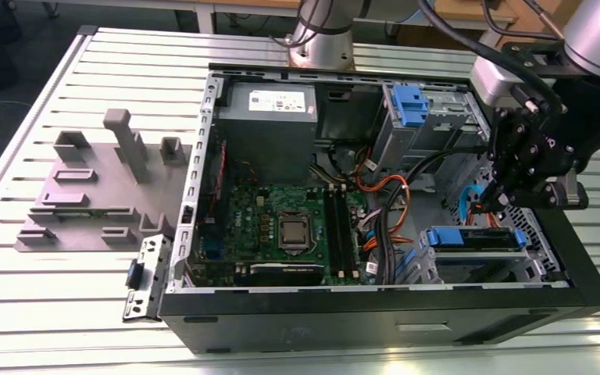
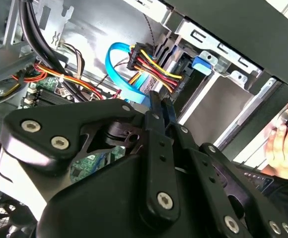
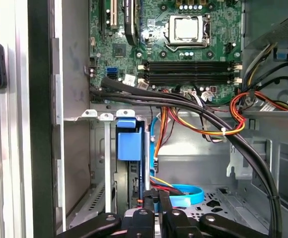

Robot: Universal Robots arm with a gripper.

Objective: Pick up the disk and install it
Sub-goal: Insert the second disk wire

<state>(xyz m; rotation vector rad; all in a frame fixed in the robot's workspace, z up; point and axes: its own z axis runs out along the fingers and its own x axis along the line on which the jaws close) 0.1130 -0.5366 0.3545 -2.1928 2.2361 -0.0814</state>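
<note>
Hovering gripper (image 1: pixel 506 205): down inside the open computer case (image 1: pixel 383 316), at the drive-bay corner on the exterior view's right. It also shows in both wrist views (image 2: pixel 162 99) (image 3: pixel 156 212).
Fingers (image 2: pixel 156 119): drawn together, with only a thin dark slit between the 2. Something thin is most likely pinched in them.
Disk (image 1: pixel 474 238): lies in the lower drive bay (image 1: pixel 534 269), against the case's near black wall, with the blue caddy framing it. The gripper is just beside its end on the exterior view's right; contact cannot be told.
Disk, first wrist view (image 3: pixel 126 141): the blue caddy tab stands in the grey metal bay next to the case wall, and 1 blue rail runs toward the gripper.
Disk, second wrist view (image 2: pixel 203 62): the blue tab shows past the fingertips, at the grey bay frame.
Second caddy (image 1: pixel 409 101): blue, in the upper bay, well apart from the gripper.
Blue flat cable (image 3: pixel 183 196) (image 2: pixel 115 64): looped near the gripper.
Wire bundle (image 2: pixel 151 67): red, yellow and black, ending in a plug near the blue cable.
Motherboard (image 1: pixel 279 226) (image 3: pixel 183 49): green, on the case floor, with the processor socket in its middle.
Power-supply box (image 1: pixel 266 105): grey, in the far corner of the case.
Fixture (image 1: pixel 97 183): grey moulded block on the slatted table (image 1: pixel 29 312), to the exterior view's left of the case.
Hand (image 2: pixel 285 144): a person's, outside the case wall.
</note>
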